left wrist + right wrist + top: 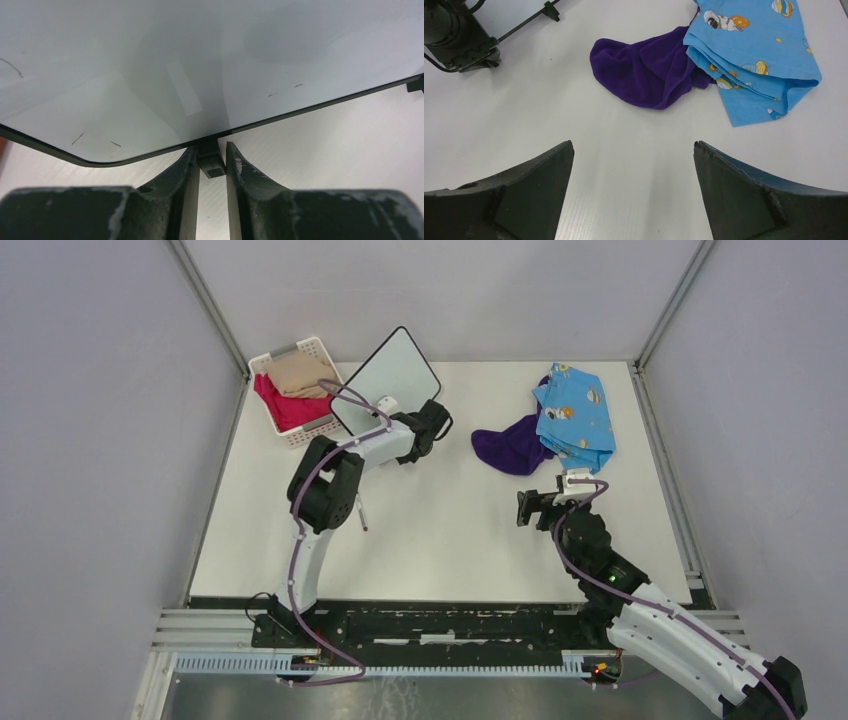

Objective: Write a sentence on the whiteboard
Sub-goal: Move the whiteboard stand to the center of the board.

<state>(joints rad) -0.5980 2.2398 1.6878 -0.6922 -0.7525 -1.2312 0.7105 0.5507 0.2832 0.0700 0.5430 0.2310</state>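
Because the whiteboard (390, 375), leaning at the table's far left beside the basket (303, 433), is pinched only at its small foot (212, 167) by the nearly closed left gripper (212, 150), it may be twisted loose or tipped, while the right gripper (634, 150) is seen wide open and empty.

Our left arm (320, 490) reaches forward, elbow raised, and our left gripper (210, 150) pinches narrowly on the whiteboard (150, 60) by its foot (212, 169). Our right arm (600, 560) stretches low, with our right gripper (633, 145) gaping wide, holding nothing.
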